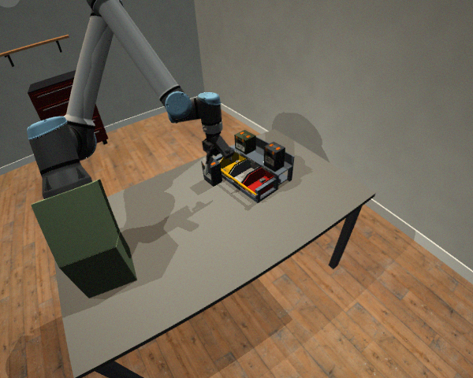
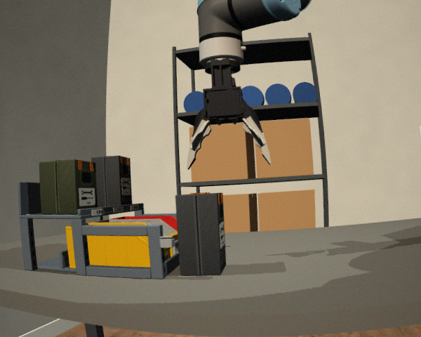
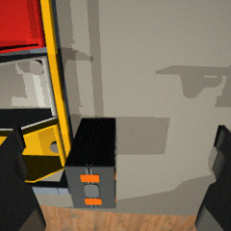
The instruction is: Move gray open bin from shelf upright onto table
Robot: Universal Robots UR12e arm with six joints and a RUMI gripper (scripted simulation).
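Observation:
A small gray shelf [image 1: 265, 172] stands at the far side of the table and holds three open bins side by side on its lower level. The gray open bin [image 1: 244, 171] sits between a yellow bin [image 1: 233, 164] and a red bin [image 1: 260, 177]; it also shows in the wrist view [image 3: 29, 91]. My gripper [image 2: 229, 163] is open and empty, pointing down. It hangs above a dark upright box [image 2: 201, 234] that stands on the table against the shelf's yellow-bin end. The box also shows in the wrist view [image 3: 91, 164], between and below my fingers.
A green box [image 1: 244, 141] and a dark gray box [image 1: 274, 155] stand on the shelf's upper level. A large green block [image 1: 83, 239] stands at the table's left end under the arm's base. The table edge lies just beyond the dark box.

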